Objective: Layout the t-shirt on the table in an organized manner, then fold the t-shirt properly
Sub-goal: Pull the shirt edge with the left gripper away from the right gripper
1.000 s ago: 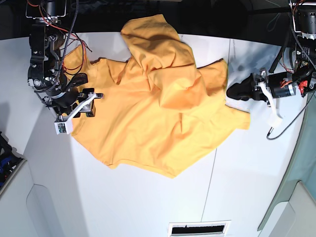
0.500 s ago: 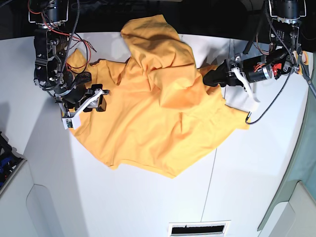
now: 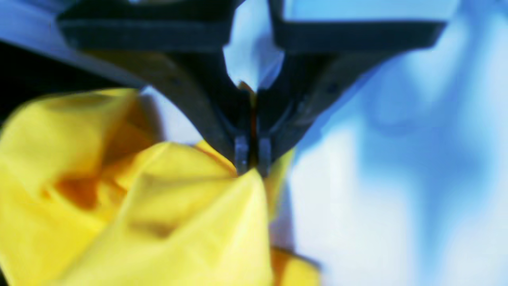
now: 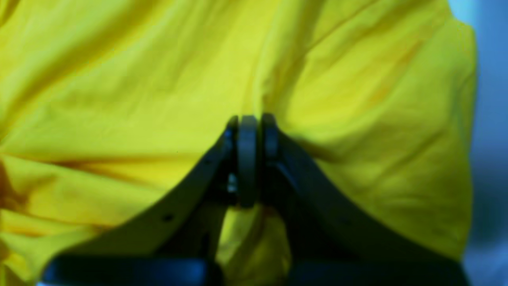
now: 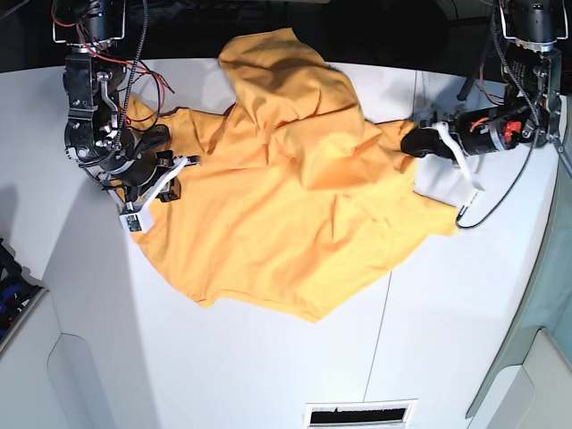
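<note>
Orange t-shirt (image 5: 277, 206) rumpled on table (image 5: 447, 313), wrist views (blurred) show pinched cloth

Tool: right tool (image 4: 248, 131), two dark curved fingers (image 4: 301, 190) pressed together at the tips, pinching a fold of cloth.
Garment: crumpled orange-yellow cloth t-shirt (image 4: 139, 79) fills nearly the whole view.
Surface: blurred bluish strip at the right edge.

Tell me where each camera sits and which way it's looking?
Base: up high, looking down at the table, t-shirt and both arms.
Left wrist: on the left arm, facing its left claw pinching the shirt's edge.
Right wrist: on the right arm, facing its right claw, shut against yellow cloth.
All three show the t-shirt.
</note>
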